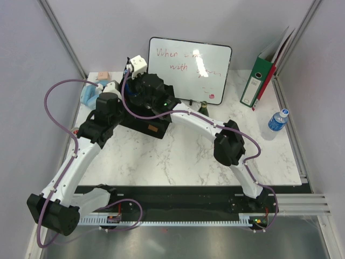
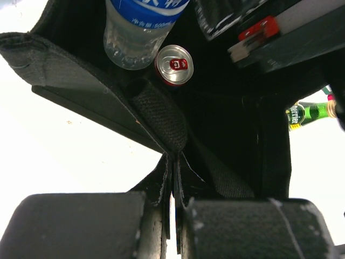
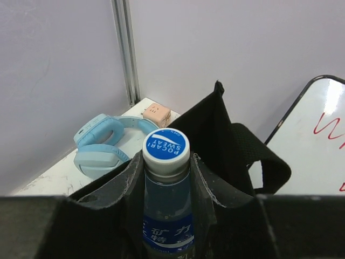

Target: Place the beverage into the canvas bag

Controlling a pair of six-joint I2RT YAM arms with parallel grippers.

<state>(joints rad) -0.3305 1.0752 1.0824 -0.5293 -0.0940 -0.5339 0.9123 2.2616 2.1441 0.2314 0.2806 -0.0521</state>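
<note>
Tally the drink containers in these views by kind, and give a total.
Plastic bottles: 2, the Pocari Sweat bottle over the canvas bag and the water bottle on the table
Cans: 1, the red can inside the bag
Glass bottles: 1, the green glass bottle beside the bag
Total: 4

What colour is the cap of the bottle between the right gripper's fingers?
Blue, with white lettering; the bottle cap shows best in the right wrist view.

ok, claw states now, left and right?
Left claw: closed, pinching the bag fabric.
Right claw: closed on the blue-capped bottle.
</note>
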